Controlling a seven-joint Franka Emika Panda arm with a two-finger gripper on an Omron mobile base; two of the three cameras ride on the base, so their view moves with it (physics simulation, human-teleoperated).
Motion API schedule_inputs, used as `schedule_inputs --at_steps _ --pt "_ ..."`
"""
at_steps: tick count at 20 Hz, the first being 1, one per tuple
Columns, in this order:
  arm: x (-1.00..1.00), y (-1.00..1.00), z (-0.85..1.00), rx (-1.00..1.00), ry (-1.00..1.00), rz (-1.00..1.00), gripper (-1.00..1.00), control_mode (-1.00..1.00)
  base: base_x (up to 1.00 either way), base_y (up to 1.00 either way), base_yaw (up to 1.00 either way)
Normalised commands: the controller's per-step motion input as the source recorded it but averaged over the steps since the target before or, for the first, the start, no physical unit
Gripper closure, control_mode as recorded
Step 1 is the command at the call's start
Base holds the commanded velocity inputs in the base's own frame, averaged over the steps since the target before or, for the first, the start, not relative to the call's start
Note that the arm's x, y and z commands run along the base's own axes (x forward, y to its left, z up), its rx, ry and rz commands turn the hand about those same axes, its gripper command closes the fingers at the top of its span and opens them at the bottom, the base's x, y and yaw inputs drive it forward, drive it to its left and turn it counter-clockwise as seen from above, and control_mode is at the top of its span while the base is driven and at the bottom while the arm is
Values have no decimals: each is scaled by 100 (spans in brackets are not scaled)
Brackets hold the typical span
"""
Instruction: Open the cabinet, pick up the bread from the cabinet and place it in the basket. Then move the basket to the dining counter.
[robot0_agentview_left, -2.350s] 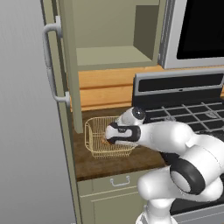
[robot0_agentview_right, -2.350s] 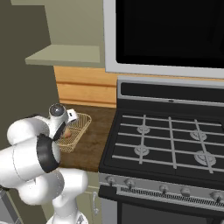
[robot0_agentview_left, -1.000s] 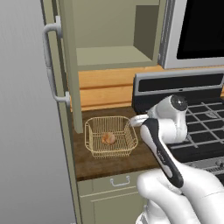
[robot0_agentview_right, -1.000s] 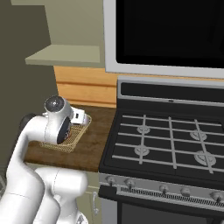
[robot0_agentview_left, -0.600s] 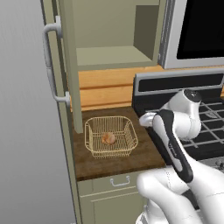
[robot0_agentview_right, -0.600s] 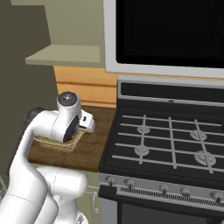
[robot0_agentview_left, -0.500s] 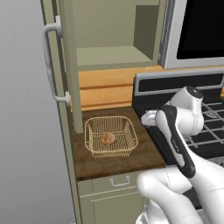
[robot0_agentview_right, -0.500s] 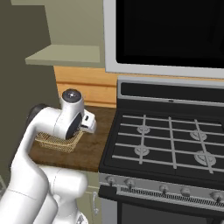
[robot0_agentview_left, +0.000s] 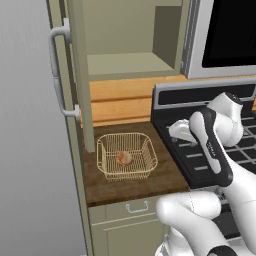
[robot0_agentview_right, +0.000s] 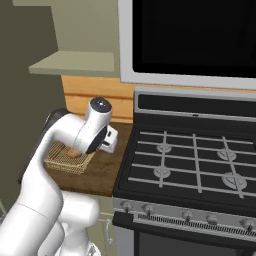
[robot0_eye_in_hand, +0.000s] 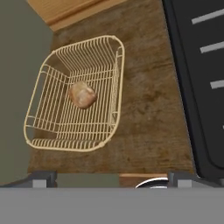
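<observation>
The golden wire basket (robot0_agentview_left: 150, 159) stands on the short wood worktop, and the round brown bread (robot0_agentview_left: 124, 158) lies in its middle. In the hand view the basket (robot0_eye_in_hand: 118, 87) is upper left with the bread (robot0_eye_in_hand: 82, 94) inside. My gripper (robot0_eye_in_hand: 113, 179) hovers open and empty above the worktop, to the right of the basket, its dark fingertips (robot0_eye_in_hand: 43, 178) far apart. From the base it hangs at the stove's left edge (robot0_agentview_left: 177, 133), (robot0_agentview_right: 109, 144). The cabinet (robot0_agentview_left: 130, 50) above is open, its door (robot0_agentview_left: 80, 75) swung out left. The dining counter is out of view.
A black stove (robot0_agentview_right: 190, 165) with grates adjoins the worktop (robot0_agentview_left: 165, 175) on the right, under a dark microwave (robot0_agentview_right: 195, 35). A grey fridge side (robot0_agentview_left: 30, 150) walls off the left. My arm (robot0_agentview_right: 55, 145) hides part of the basket in the right base view.
The arm has swung right, away from the basket toward the stove, and lifted. The bread stays in the basket, and the jaws stay open.
</observation>
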Motion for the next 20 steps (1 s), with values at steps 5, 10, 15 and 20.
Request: schedule_inputs --at_steps 5,10,15,20 --pt "4 10 -32 0 1 0 -100 -100 0 0 0" --pt "19 31 -27 1 3 0 -100 -100 0 0 0" --pt "35 29 -27 6 0 0 -100 -100 0 0 0" --pt "45 2 -25 2 4 0 -100 -100 0 0 0"
